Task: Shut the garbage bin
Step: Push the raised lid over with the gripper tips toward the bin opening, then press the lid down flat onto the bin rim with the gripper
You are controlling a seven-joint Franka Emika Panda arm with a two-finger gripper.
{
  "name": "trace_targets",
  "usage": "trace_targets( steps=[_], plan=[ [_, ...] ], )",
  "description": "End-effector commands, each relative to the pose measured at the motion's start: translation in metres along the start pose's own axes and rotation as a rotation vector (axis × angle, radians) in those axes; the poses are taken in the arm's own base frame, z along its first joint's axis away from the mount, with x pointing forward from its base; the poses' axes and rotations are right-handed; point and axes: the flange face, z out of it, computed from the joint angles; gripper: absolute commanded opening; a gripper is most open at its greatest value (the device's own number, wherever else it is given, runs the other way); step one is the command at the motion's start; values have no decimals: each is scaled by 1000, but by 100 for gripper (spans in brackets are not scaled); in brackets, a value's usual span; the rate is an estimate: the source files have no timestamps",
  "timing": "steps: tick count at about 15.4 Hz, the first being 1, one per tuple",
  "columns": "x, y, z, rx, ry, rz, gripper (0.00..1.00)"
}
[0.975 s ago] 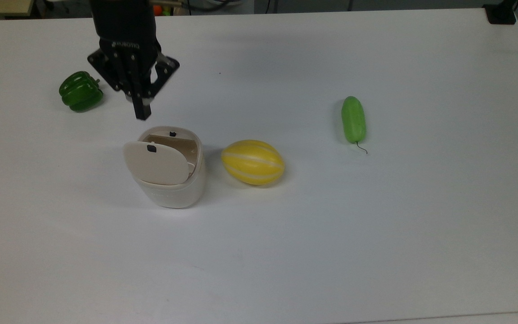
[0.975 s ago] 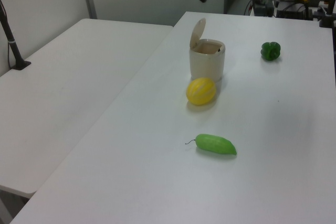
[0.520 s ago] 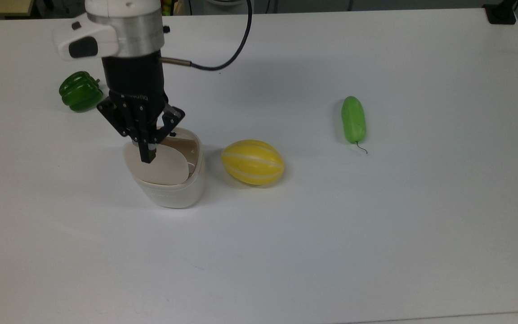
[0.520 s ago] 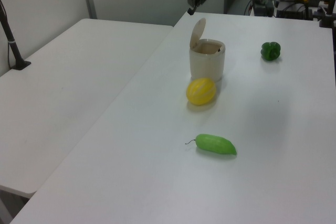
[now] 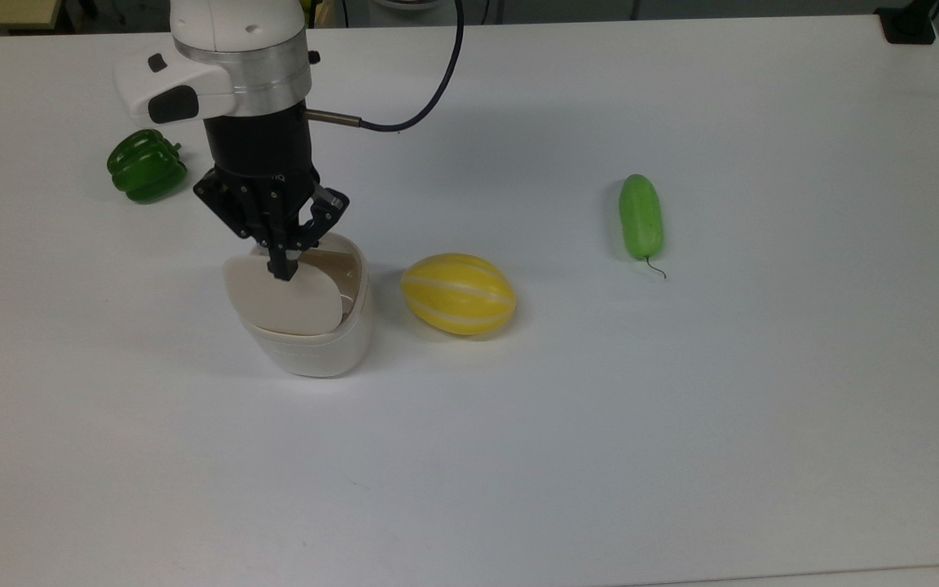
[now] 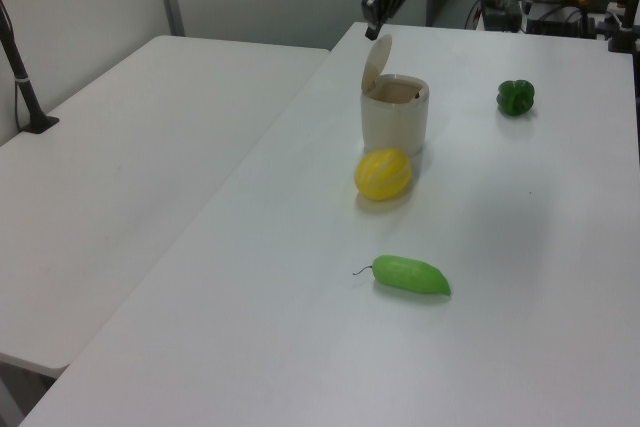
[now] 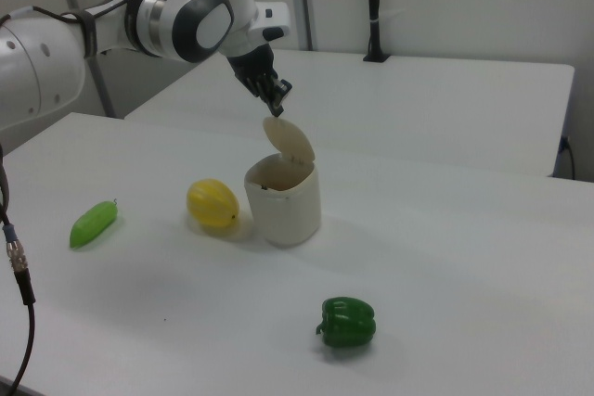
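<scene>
A white table (image 5: pixel 681 456) holds a small cream garbage bin (image 5: pixel 315 342) standing upright a little toward nine o'clock from the centre of the top view. Its beige hinged lid (image 5: pixel 282 297) is raised, tilted up and back from the opening, so the bin is not yet closed. The robot's black gripper (image 5: pixel 282 269) hangs tip-down right at the lid's upper free edge, at the bin's twelve o'clock in the top view; in the right view the gripper (image 7: pixel 278 99) sits just above the lid's (image 7: pixel 290 141) top edge, and whether it touches is hard to tell. Its two fingers are drawn together into one narrow tip holding nothing, which suits pushing rather than grasping; the likely aim is to press the lid over and down onto the rim. A yellow striped melon (image 5: pixel 458 293) lies just beside the bin at its three o'clock, apart from it and clear of the lid's swing. A green bell pepper (image 5: pixel 146 165) rests at the bin's ten o'clock, behind the arm, and a green cucumber (image 5: pixel 641 216) lies well apart toward two o'clock.
</scene>
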Motion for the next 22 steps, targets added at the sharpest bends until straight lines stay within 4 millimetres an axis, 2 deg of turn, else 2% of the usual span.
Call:
trace_targets(
  steps=[1,8,11,22],
  plan=[
    [-19,4,-7,-8,-86,-44,0],
    [-40,10,17,-20,-197,-90,0],
    [-57,13,43,-29,-267,-104,0],
    [-73,20,90,-61,-290,-114,0]
  ],
)
